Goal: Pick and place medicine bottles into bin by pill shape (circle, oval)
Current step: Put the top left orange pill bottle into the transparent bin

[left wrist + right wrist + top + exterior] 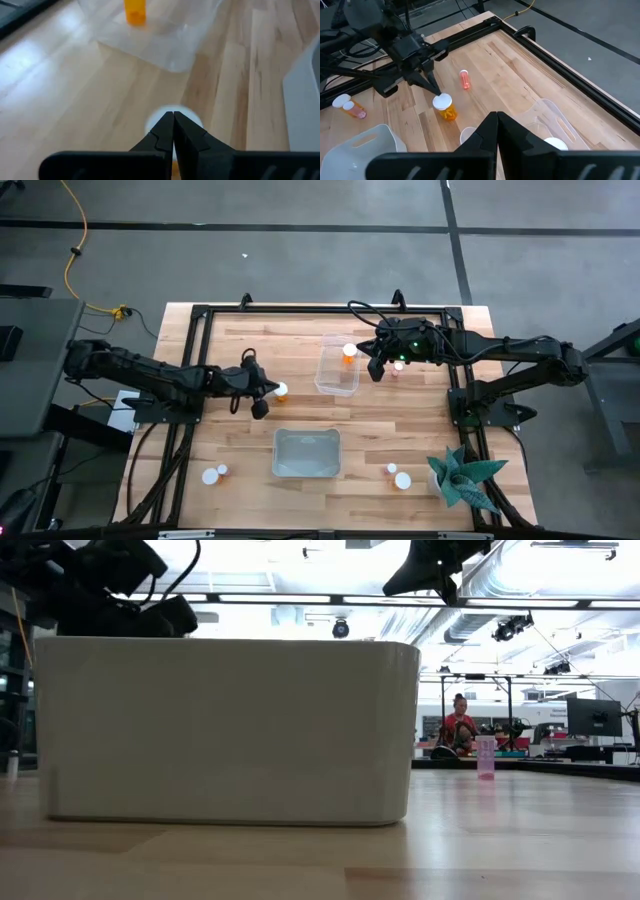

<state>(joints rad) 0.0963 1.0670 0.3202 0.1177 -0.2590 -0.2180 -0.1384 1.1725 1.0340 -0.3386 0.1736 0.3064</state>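
A: Left tool [260,409]: fingers pressed fully together, holding nothing, tip poised just above the white cap of an orange-bodied medicine bottle [281,390] standing upright on the wooden counter [400,430]. Right tool [376,371]: likewise fully closed and empty, hanging beside the clear bin [337,366], which already holds one orange bottle [349,352].

B: And the remaining bottles?

A: One small pinkish bottle [396,368] stands near the right tool; a pair near the front left [214,474]; a pair near the front right [398,476]. A second, whitish bin [307,453] sits at front centre, and a green plant [462,476] occupies the front right corner.

B: What does the step in hand appear to be?

A: Judged from the pose, the left tool is lining up on the bottle below it. A grasp cannot begin with the fingers together; they should part wider than the cap first.

B: How to do it well?

A: Centre the fingers on either side of the body below the cap, descend straight, and close gently: the bottle is light and would tip from a glancing touch. The pill shape inside cannot be read here, so which bin it belongs in stays undecided.
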